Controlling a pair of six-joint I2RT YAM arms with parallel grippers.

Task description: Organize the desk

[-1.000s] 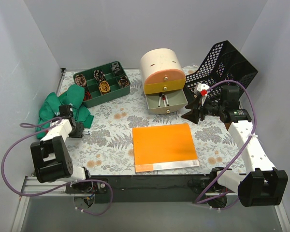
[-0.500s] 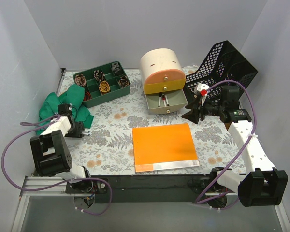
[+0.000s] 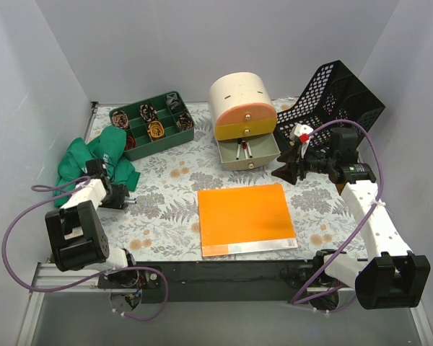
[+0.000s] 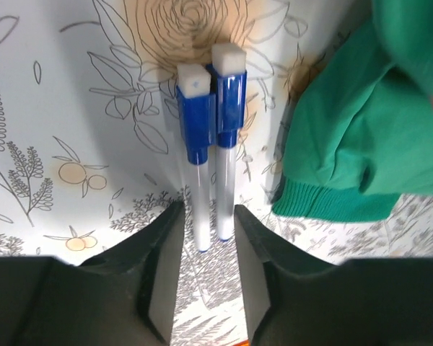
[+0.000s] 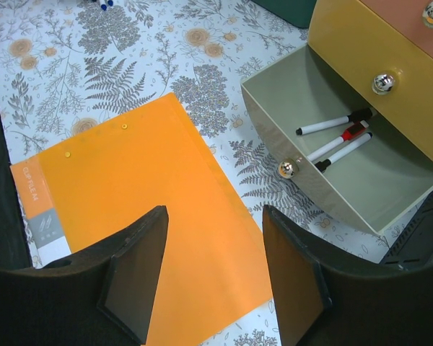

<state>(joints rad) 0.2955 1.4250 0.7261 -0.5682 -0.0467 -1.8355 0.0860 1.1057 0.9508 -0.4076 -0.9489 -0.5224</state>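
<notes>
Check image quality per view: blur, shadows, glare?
Left wrist: markers sharp, left gripper fingers dark and soft in the foreground, grey shadow on the desk left of the markers. Right wrist: crisp, bright glints on the drawer knobs. Top external: even light, soft shadows, no blur.

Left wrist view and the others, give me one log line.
left pincer: open, straddling two blue-capped markers on desk | right pincer: open, above orange folder | bottom drawer: open, three markers inside
</notes>
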